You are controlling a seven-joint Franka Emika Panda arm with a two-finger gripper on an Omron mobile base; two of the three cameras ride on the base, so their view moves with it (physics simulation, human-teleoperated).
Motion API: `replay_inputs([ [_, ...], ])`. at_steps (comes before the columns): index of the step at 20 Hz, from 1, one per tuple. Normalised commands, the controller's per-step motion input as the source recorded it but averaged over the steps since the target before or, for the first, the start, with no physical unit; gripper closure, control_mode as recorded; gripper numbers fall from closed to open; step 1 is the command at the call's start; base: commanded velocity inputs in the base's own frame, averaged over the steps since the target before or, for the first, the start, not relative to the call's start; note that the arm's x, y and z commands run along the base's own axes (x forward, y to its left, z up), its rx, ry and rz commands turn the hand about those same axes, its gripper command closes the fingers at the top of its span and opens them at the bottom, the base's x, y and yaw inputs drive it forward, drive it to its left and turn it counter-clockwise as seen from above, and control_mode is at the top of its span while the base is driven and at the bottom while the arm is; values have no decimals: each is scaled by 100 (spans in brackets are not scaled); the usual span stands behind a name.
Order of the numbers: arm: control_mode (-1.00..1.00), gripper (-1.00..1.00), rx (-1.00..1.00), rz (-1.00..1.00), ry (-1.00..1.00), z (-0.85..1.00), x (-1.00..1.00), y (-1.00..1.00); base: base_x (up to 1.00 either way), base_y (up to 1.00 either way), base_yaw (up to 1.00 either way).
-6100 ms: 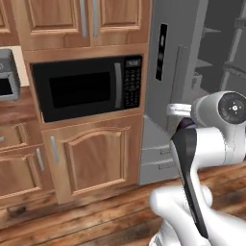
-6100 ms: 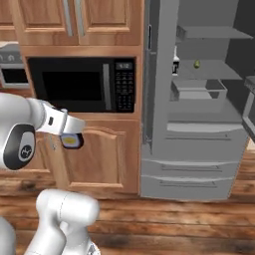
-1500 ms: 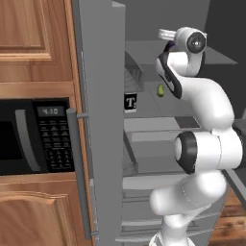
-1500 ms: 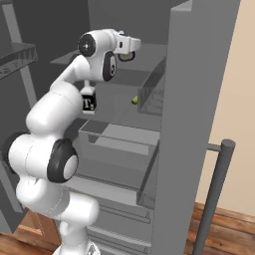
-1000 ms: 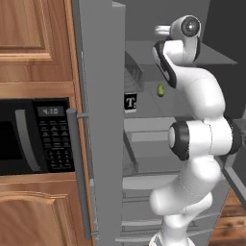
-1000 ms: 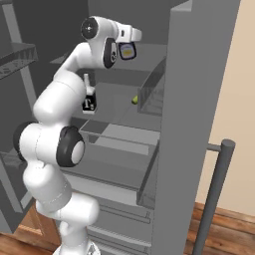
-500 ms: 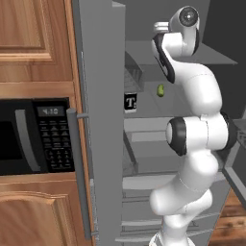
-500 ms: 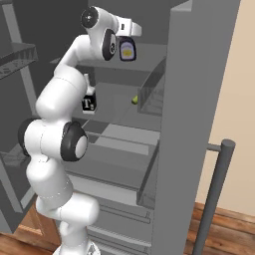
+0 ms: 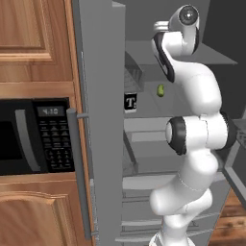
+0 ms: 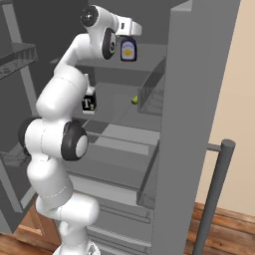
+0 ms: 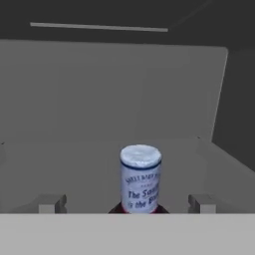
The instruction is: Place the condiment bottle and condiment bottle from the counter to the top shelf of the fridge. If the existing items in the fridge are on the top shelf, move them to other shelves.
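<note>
Fingers: two finger tips were seen spread wide apart in the hand view, one on either side of the bottle, with clear gaps and no contact shown.
Gripper: the gripper was held high inside the fridge, level with the top shelf, at the end of the raised arm.
Condiment bottle: one condiment bottle was seen just below and in front of the gripper; in the hand view its capped neck stood upright between the spread tips, over the top shelf. Whether its base rested fully on the shelf could not be told.
Top shelf: one grey slab was seen spanning the upper interior, with the bottle as the one item seen on it.
Shelf below: one white bottle with a black label marked "T" and one small olive-green fruit were seen there, apart from each other.
Fridge: one grey fridge was seen with its door opened; a wire rack and a translucent drawer were seen inside.
Surroundings: one black microwave was set in wooden cabinets to the left of the fridge.
</note>
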Motion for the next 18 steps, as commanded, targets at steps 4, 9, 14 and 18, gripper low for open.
replay_inputs([
  [4, -100, -100, 0, 0, 0, 0, -84, 0, 0, 0, 0],
  [9, -100, -100, 0, 0, 0, 0, -100, 0, 0, 0, 0],
  [14, -100, -100, 0, 0, -4, 0, -100, 19, 0, 0, 0],
  [18, -100, -100, 0, 2, -6, 0, -100, 39, 0, 0, 0],
])
